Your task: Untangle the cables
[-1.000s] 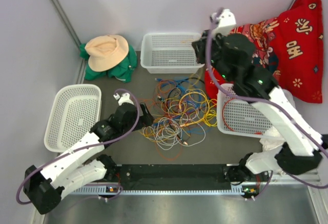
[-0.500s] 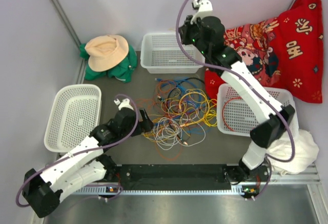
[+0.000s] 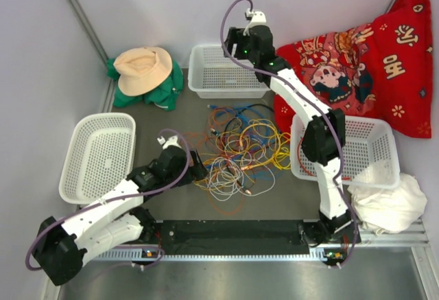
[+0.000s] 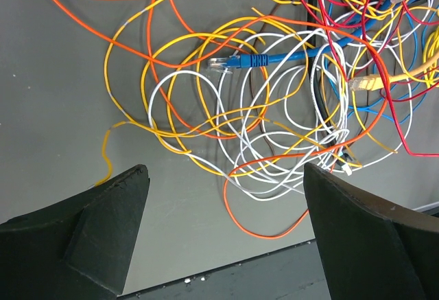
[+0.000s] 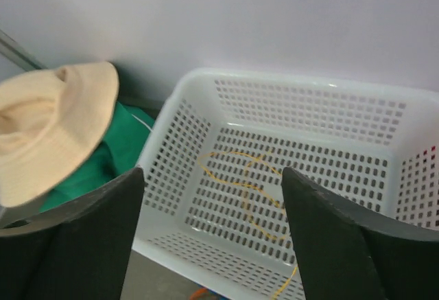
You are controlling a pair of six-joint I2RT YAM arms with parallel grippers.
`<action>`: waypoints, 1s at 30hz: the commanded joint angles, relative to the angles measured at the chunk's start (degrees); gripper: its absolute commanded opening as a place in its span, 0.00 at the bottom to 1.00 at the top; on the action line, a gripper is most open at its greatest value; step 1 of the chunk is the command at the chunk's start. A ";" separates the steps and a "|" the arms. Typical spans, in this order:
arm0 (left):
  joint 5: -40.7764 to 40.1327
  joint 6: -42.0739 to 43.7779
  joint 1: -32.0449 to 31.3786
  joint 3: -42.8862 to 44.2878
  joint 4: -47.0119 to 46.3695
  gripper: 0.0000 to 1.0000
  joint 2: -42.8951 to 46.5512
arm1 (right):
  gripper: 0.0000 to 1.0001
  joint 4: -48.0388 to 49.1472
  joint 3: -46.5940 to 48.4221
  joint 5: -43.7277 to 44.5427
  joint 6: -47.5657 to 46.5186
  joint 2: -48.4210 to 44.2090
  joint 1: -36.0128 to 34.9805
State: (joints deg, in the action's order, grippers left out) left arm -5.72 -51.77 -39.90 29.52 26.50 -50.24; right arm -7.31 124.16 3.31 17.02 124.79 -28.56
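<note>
1. Cables (image 3: 240, 152), thin cords in yellow, orange, blue, red and white: heaped in one knot mid-worktop, on the dark grey worktop (image 3: 288, 200).
2. Right gripper (image 5: 212, 176): came down in the last second from high above the worktop to the far edge; hangs over the far white perforated plastic basket (image 5: 171, 135), jaws parted, grasping nothing.
3. Thin yellow cord (image 5: 236, 185): lies loose on that basket's floor. Probably just dropped, so one strand freed and most left.
4. Left gripper (image 4: 226, 169): spread wide, empty, poised over the knot's near-left side.
5. Around: white mesh baskets at the left edge (image 3: 77, 142) and right edge (image 3: 374, 150); straw-coloured hat (image 3: 143, 68) on green cloth (image 3: 168, 93), far-left corner; red patterned cushion (image 3: 387, 53), far-right corner; pale lilac walls.
</note>
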 commanded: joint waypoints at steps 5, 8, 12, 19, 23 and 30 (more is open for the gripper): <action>-6.13 -0.17 -0.27 3.52 -0.32 0.99 0.49 | 0.99 7.69 -14.00 1.43 1.71 -16.47 -4.29; -12.20 0.26 -0.18 5.46 1.10 0.99 0.05 | 0.99 8.97 -28.36 4.42 1.79 -28.40 -7.64; -17.31 1.32 -0.27 7.12 1.36 0.99 0.31 | 0.97 9.87 -48.27 0.74 7.05 -40.47 -12.74; -20.48 1.41 -0.18 11.88 6.63 0.99 2.69 | 0.92 3.19 -71.21 -0.59 9.18 -47.53 -23.53; -18.11 1.32 -0.18 12.15 8.04 0.99 4.79 | 0.92 1.34 -75.64 1.34 8.91 -47.10 -30.13; -13.18 -0.70 -0.27 9.33 9.26 0.96 8.66 | 0.94 2.75 -75.56 1.96 11.02 -38.58 -33.67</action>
State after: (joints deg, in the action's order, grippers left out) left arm -21.21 -51.16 -39.90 39.81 34.41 -43.46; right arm -6.94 46.17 3.77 26.28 82.28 -61.49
